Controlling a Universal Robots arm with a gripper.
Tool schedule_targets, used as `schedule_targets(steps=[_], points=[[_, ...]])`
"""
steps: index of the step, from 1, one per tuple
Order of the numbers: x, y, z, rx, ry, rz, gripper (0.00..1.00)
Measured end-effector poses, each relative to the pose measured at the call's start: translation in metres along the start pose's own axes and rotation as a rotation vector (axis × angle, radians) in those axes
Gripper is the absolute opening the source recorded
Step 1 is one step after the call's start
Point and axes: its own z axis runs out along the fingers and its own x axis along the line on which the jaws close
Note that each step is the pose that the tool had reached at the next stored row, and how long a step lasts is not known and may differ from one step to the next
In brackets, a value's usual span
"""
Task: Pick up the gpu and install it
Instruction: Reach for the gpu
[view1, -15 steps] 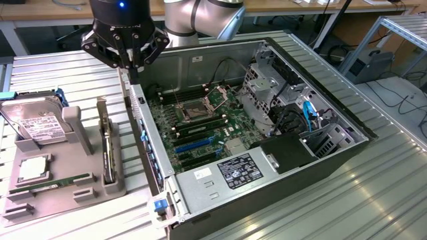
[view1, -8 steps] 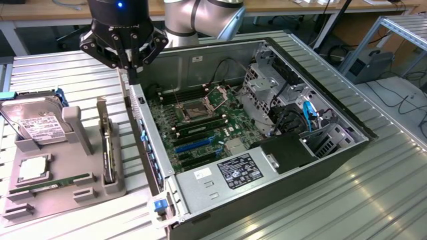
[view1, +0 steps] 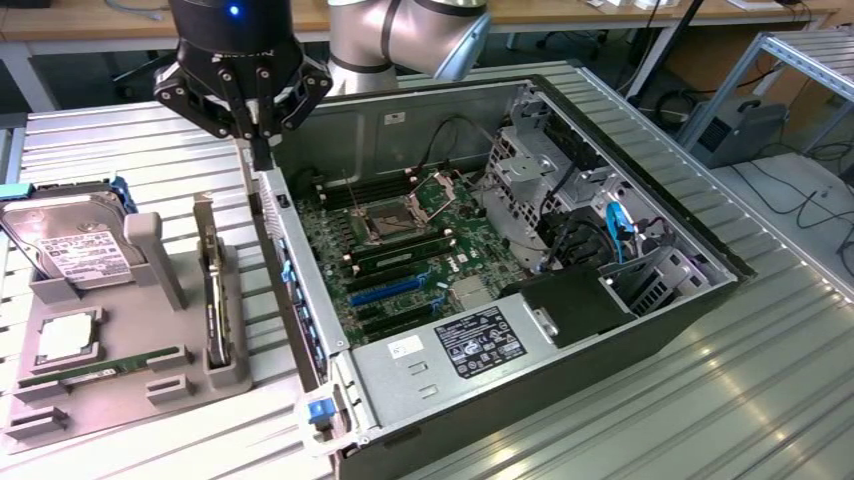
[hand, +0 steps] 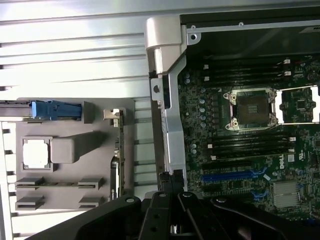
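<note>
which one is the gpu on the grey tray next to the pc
Find the open computer case, then the grey tray beside it on the exterior view's left. The gpu stands on edge in the tray's slot nearest the case. Unlike the boxy hard drive, the square chip and the low green memory stick, it is a thin upright card.

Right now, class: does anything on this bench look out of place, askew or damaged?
Nothing looks spilled or broken. The gpu stands on edge in the grey holder. Only the CPU socket stands out: its cover is flipped open and it is empty.
</note>
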Motion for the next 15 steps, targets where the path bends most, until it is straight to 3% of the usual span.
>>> schedule_targets(steps=[15], points=[[0.005, -0.0157, -0.0007, -0.0001, -0.0001, 0.000, 0.11]])
